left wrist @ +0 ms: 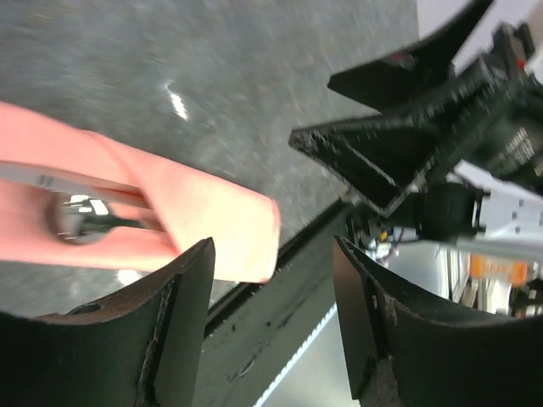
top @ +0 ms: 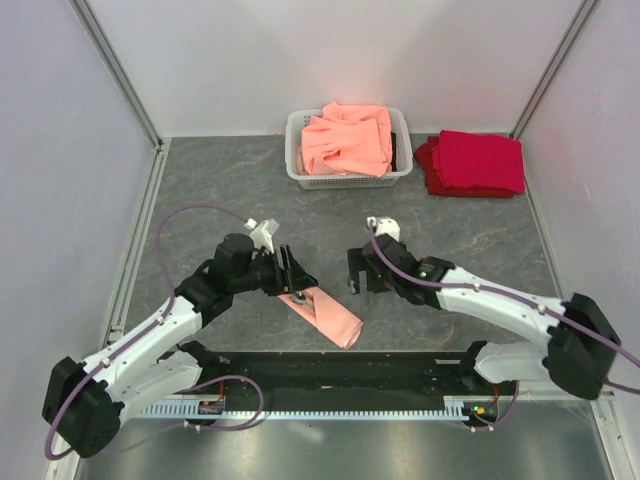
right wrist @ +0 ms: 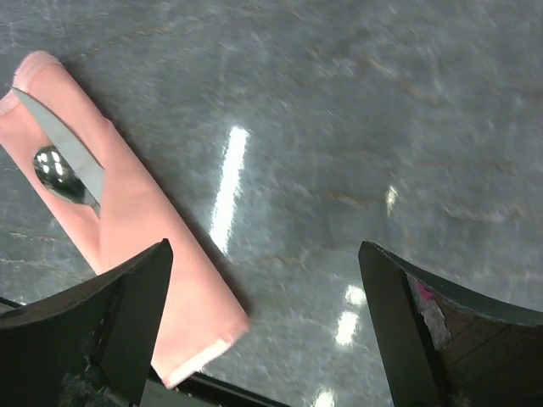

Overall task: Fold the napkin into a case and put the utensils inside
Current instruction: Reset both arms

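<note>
We judge the work nearly done: the napkin (top: 325,315) lies folded into a narrow case by the middle of the table's (top: 450,250) near edge, the utensils (right wrist: 56,173) tucked inside, while our left gripper (top: 292,272) and right gripper (top: 358,278) hover beside it with fingers spread, grasping nothing.

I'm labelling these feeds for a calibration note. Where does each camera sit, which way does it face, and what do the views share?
Top external: above and behind the bases, looking down on the table, both arms, left gripper, right gripper and napkin.
Left wrist: on the left wrist, looking past its own open fingers at the napkin's end and the spoon, with the right gripper beyond.
Right wrist: on the right wrist, looking down between its own fingers at the table and napkin.
Shared: both wrist views show the spoon tucked in the napkin.
</note>
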